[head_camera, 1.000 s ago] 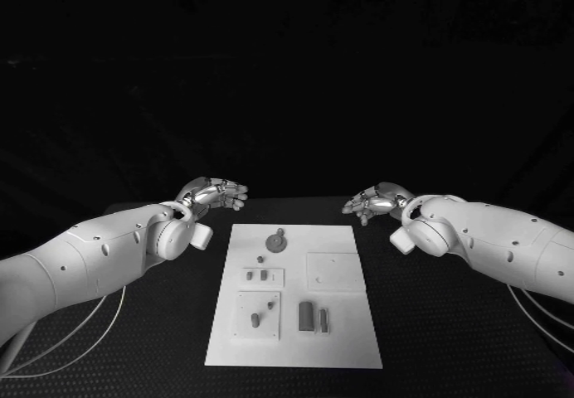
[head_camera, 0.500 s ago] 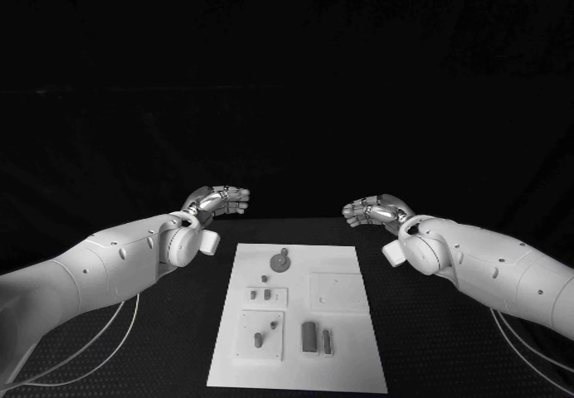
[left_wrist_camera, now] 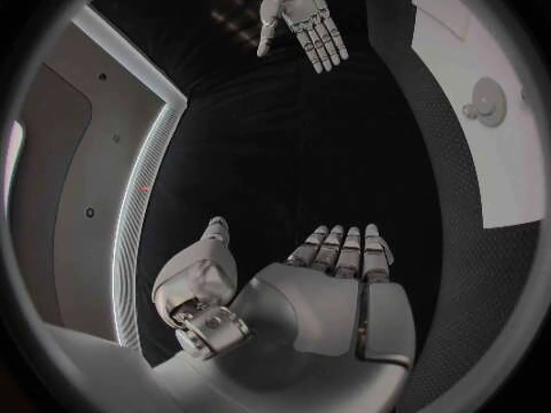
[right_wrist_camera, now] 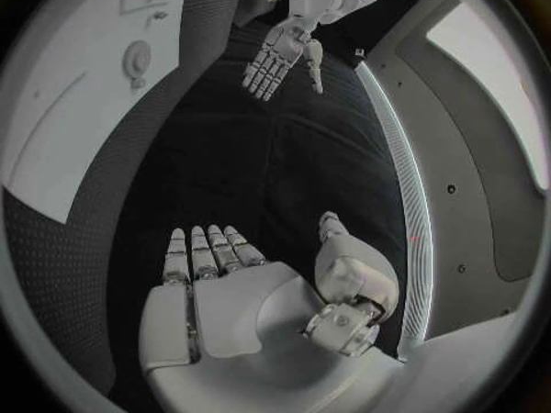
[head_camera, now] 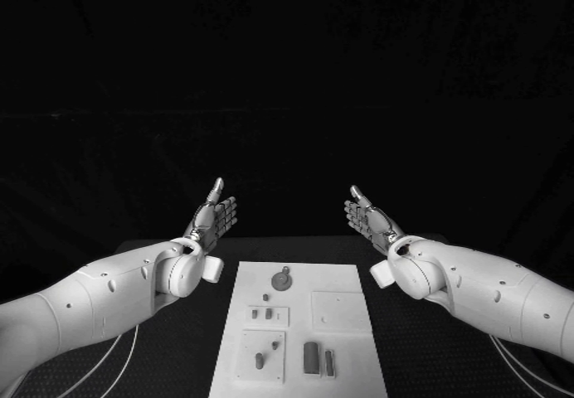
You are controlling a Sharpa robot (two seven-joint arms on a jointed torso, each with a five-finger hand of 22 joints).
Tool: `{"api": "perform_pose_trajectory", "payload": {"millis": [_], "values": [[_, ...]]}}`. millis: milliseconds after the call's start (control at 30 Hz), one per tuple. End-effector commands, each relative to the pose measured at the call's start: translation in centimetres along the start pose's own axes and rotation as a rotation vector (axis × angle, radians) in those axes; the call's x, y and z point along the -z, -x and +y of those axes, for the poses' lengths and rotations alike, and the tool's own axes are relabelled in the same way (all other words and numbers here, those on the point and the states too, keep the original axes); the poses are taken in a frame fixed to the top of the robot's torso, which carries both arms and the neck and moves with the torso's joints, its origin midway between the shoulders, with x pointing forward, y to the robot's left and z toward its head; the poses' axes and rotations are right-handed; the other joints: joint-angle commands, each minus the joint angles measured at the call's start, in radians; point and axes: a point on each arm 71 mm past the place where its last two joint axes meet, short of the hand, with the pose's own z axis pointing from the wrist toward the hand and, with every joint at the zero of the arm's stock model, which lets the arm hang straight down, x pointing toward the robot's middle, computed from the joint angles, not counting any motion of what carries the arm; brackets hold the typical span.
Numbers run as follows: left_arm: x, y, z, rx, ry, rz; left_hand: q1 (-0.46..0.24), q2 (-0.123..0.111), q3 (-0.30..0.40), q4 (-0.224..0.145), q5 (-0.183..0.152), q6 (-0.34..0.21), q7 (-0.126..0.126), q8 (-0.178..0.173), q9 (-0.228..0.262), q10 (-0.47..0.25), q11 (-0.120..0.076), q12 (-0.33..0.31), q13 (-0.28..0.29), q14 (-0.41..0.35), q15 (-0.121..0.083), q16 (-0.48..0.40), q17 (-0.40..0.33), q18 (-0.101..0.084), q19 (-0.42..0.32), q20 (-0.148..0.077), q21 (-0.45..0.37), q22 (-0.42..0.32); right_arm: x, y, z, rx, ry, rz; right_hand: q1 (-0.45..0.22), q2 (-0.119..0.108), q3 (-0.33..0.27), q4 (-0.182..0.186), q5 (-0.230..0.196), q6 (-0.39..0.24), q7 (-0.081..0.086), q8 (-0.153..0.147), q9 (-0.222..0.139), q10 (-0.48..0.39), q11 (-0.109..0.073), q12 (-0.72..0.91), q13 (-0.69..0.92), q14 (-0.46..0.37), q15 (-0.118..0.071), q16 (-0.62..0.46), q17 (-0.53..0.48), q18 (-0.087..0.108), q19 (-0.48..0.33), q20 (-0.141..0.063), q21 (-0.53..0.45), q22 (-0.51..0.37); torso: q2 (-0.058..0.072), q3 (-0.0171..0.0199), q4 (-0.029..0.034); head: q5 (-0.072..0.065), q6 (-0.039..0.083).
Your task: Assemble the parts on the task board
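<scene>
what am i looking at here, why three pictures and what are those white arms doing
This is a robot with two white arms, each ending in a silver robot hand. One picture comes from a camera on its head, looking down at a black table. The two round pictures come from cameras at the wrists, each looking out past that arm's own hand.

On the table lies a white board with small parts on it, among them a round part at the far end, which the robot is meant to assemble.

Nothing is held. The left robot hand and the right robot hand are both raised above the table at the board's far end, flat, with fingers stretched out. Each wrist picture also shows the other hand across from it.
</scene>
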Motion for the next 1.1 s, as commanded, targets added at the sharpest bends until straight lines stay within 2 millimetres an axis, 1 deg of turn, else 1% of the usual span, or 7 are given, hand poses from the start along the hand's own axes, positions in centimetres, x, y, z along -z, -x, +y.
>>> {"api": "perform_pose_trajectory", "payload": {"millis": [33, 167, 367, 567, 700, 1100], "values": [[0.9, -0.9, -0.2, -0.014, -0.047, -0.109, -0.102, 0.009, -0.047, 0.028, -0.008, -0.079, -0.014, -0.03, -0.047, -0.101, -0.012, -0.011, -0.013, -0.073, -0.016, -0.044, -0.033, -0.015, -0.061, -0.006, -0.035, -0.249, 1.0, -0.4, 0.8, -0.084, 0.075, -0.135, -0.103, 0.009, -0.052, 0.028, -0.013, -0.081, -0.015, -0.026, -0.053, -0.095, -0.014, -0.022, -0.021, -0.085, -0.014, -0.029, -0.054, -0.029, -0.06, -0.024, -0.031, -0.083, -0.008, 0.0012, 0.0127, -0.006, 0.014], [2.7, -2.9, -0.4, 0.001, -0.068, -0.154, -0.102, 0.009, -0.047, 0.028, -0.008, -0.079, -0.014, -0.03, -0.047, -0.101, -0.012, -0.011, -0.013, -0.073, -0.016, -0.044, -0.033, -0.015, -0.061, -0.006, -0.035, -0.249, 2.8, -2.0, 1.6, -0.157, 0.109, -0.203, -0.103, 0.009, -0.052, 0.028, -0.013, -0.081, -0.015, -0.026, -0.053, -0.095, -0.014, -0.022, -0.021, -0.085, -0.014, -0.029, -0.054, -0.029, -0.06, -0.024, -0.031, -0.083, -0.008, 0.0012, 0.0127, -0.006, 0.014], [5.3, -5.3, -1.2, 0.013, -0.093, -0.212, -0.102, 0.009, -0.047, 0.028, -0.008, -0.079, -0.014, -0.03, -0.047, -0.101, -0.012, -0.011, -0.013, -0.073, -0.016, -0.044, -0.033, -0.015, -0.061, -0.006, -0.035, -0.249, 5.3, -3.8, 2.6, -0.226, 0.123, -0.281, -0.103, 0.009, -0.052, 0.028, -0.013, -0.081, -0.015, -0.026, -0.053, -0.095, -0.014, -0.022, -0.021, -0.085, -0.014, -0.029, -0.054, -0.029, -0.06, -0.024, -0.031, -0.083, -0.008, 0.0012, 0.0127, -0.006, 0.014], [6.9, -6.5, -1.7, 0.016, -0.105, -0.242, -0.102, 0.009, -0.047, 0.028, -0.008, -0.079, -0.014, -0.03, -0.047, -0.101, -0.012, -0.011, -0.013, -0.073, -0.016, -0.044, -0.033, -0.015, -0.061, -0.006, -0.035, -0.249, 6.6, -4.7, 3.0, -0.253, 0.12, -0.316, -0.103, 0.009, -0.052, 0.028, -0.013, -0.081, -0.015, -0.026, -0.053, -0.095, -0.014, -0.022, -0.021, -0.085, -0.014, -0.029, -0.054, -0.029, -0.06, -0.024, -0.031, -0.083, -0.008, 0.0012, 0.0127, -0.006, 0.014], [7.2, -6.8, -1.8, 0.017, -0.107, -0.247, -0.102, 0.009, -0.047, 0.028, -0.008, -0.079, -0.014, -0.03, -0.047, -0.101, -0.012, -0.011, -0.013, -0.073, -0.016, -0.044, -0.033, -0.015, -0.061, -0.006, -0.035, -0.249, 6.8, -4.7, 3.0, -0.255, 0.12, -0.32, -0.103, 0.009, -0.052, 0.028, -0.013, -0.081, -0.015, -0.026, -0.053, -0.095, -0.014, -0.022, -0.021, -0.085, -0.014, -0.029, -0.054, -0.029, -0.06, -0.024, -0.031, -0.083, -0.008, 0.0012, 0.0127, -0.006, 0.014], [7.2, -6.8, -1.8, 0.017, -0.107, -0.247, -0.102, 0.009, -0.047, 0.028, -0.008, -0.079, -0.014, -0.03, -0.047, -0.101, -0.012, -0.011, -0.013, -0.073, -0.016, -0.044, -0.033, -0.015, -0.061, -0.006, -0.035, -0.249, 6.8, -4.7, 3.0, -0.255, 0.12, -0.32, -0.103, 0.009, -0.052, 0.028, -0.013, -0.081, -0.015, -0.026, -0.053, -0.095, -0.014, -0.022, -0.021, -0.085, -0.014, -0.029, -0.054, -0.029, -0.06, -0.024, -0.031, -0.083, -0.008, 0.0012, 0.0127, -0.006, 0.014]]}}
